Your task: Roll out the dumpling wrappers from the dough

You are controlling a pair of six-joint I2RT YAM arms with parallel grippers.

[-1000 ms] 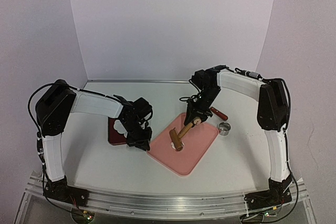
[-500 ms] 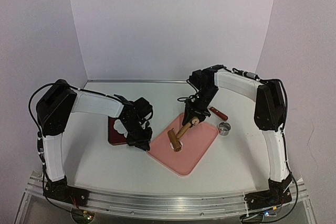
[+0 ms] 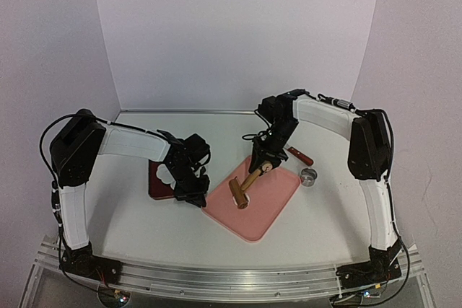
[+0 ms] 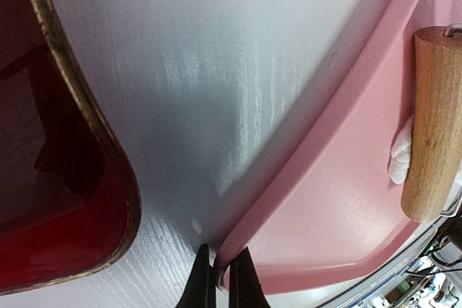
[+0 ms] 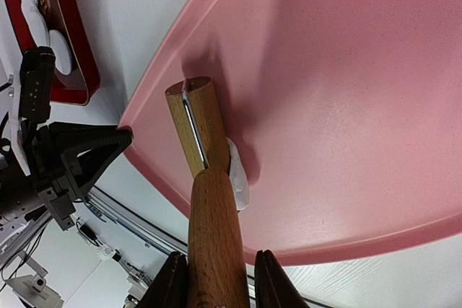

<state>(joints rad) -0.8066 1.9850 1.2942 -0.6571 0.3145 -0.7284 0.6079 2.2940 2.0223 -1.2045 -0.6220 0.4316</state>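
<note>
Dough (image 5: 238,178) lies flattened on the pink board (image 5: 346,106), touching the side of the wooden roller (image 5: 189,124), whose handle the right hand (image 5: 216,283) clamps. The left hand (image 4: 220,283) is closed, pinching the board's rim at its 9 o'clock corner. Dumpling wrappers (image 5: 35,23) lie in the red tray (image 5: 76,41) on the tabletop (image 3: 130,229), at 9 o'clock from the board. A metal ring (image 3: 308,177) stands at 3 o'clock.

White table (image 3: 130,221): pink board (image 3: 271,207) centre, red tray (image 3: 156,185) left, ring cutter (image 3: 309,177), red-handled tool (image 3: 301,155) right.
</note>
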